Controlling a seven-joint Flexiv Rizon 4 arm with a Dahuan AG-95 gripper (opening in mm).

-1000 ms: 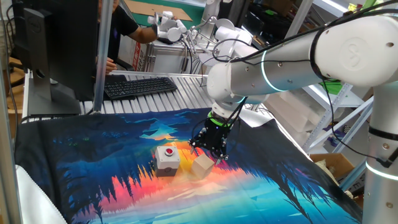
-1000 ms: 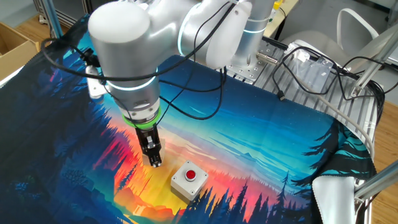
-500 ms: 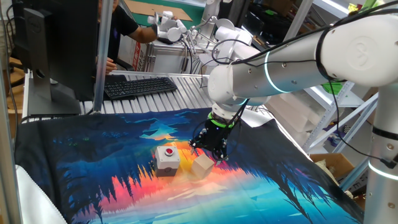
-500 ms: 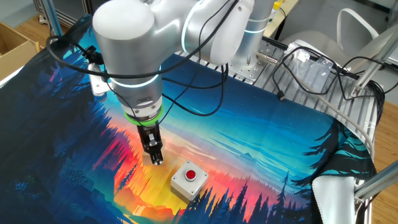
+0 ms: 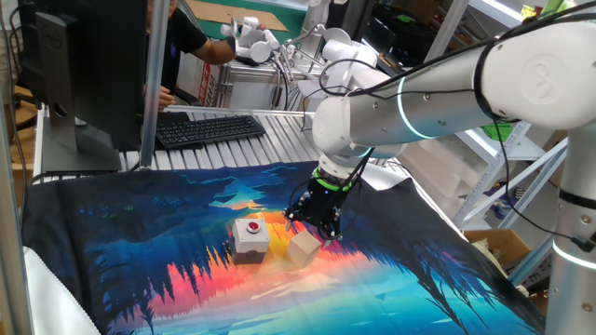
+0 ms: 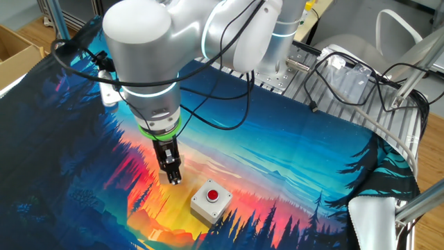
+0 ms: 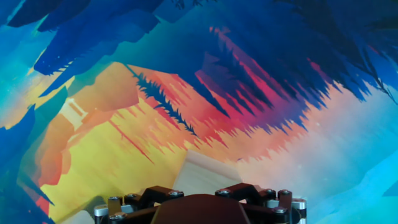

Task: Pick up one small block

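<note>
The small block [image 5: 303,247] is a plain light-tan wooden cube lying on the printed cloth, just right of the grey button box. My gripper [image 5: 319,230] hangs directly over the block's far side, its dark fingers spread and empty, tips close above the cloth. In the other fixed view the gripper [image 6: 173,178] points straight down and partly hides the block. In the hand view the block [image 7: 208,169] shows as a pale tan face at the bottom centre, just ahead of the hand's dark linkage [image 7: 199,202]; the fingertips themselves do not show there.
A grey box with a red round button [image 5: 250,236] stands just left of the block and also shows in the other fixed view [image 6: 211,200]. A keyboard [image 5: 209,127] and monitor sit behind the cloth. A metal pole [image 5: 154,84] stands at the back left.
The arm shifted slightly over the first half second, the gripper edging a little sideways above the block. Since then it has held still. The block has not moved.
</note>
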